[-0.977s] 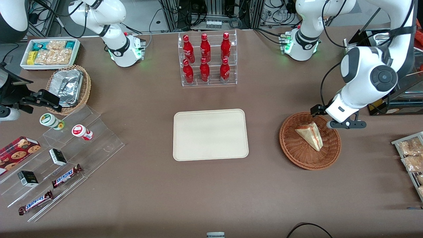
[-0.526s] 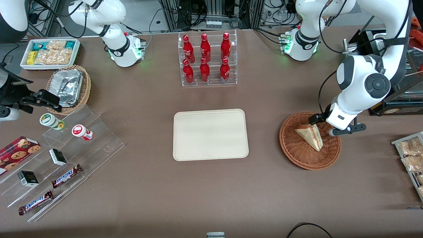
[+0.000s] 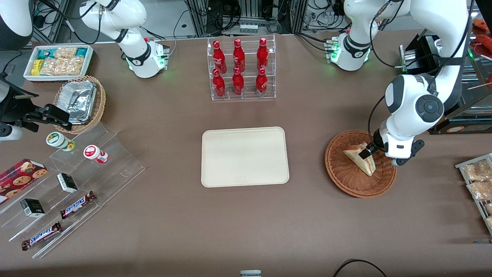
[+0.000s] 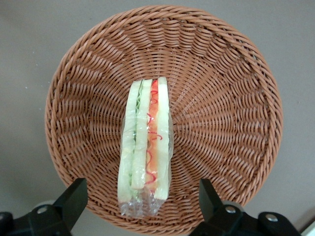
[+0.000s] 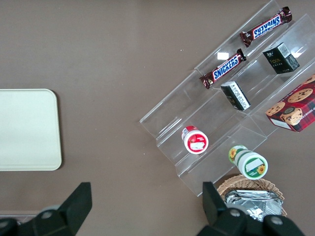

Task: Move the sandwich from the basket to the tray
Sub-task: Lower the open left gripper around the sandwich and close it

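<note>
**A:** So where's your stuff sitting right now?

**B:** Your small triangular sandwich wedge [image 4: 145, 157], pale bread with red and green filling and what looks like clear wrap around it, lies in the round reddish-brown woven wicker basket [image 3: 346, 181]. Your left arm's black two-finger gripper [image 4: 141, 199] hangs right over it, fingers [image 4: 74, 196] spread wide, one on each side of the wedge's wide end, not touching it.

**A:** And the target?

**B:** From the basket, your flat cream-beige plastic tray with rounded corners [image 3: 245, 157] is at about 9 o'clock in the front view, well apart, plain brown tabletop [image 3: 307, 215] between them.

**A:** Anything else around?

**B:** A clear acrylic rack of six red bottles [image 3: 240, 69] at the tray's 12 o'clock, farther from the front camera. Toward the parked arm's end, clear stepped shelves [image 3: 115, 169] carry two bars reading "SNICKERS" [image 3: 78, 204], and a tan wicker basket with silver foil containers [image 3: 78, 102] stands near.
</note>
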You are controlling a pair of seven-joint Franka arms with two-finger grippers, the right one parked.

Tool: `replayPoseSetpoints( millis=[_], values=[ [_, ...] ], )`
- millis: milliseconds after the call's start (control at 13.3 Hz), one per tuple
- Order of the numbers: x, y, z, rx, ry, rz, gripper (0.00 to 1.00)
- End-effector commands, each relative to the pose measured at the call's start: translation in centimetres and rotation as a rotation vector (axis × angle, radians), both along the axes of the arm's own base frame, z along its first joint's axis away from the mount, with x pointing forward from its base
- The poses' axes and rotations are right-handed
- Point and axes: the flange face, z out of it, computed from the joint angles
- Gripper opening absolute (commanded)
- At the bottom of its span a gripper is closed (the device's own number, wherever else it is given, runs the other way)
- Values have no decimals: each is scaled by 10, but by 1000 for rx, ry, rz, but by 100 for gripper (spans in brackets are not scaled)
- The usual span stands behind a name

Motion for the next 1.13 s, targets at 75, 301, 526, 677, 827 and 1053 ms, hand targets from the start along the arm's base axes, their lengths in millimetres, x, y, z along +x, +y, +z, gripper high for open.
replayPoseSetpoints(
  millis=[75,301,526,677,827,1053],
  values=[
    [1,-5,-15,-4,3,45,100],
    [2,-6,-32,-6,11,46,100],
    [-2,-5,-49,-7,17,46,100],
    [-3,-5,-54,-7,20,47,100],
    [-4,-5,-59,-6,29,47,85],
    [-6,-5,-60,-5,39,54,0]
  ],
)
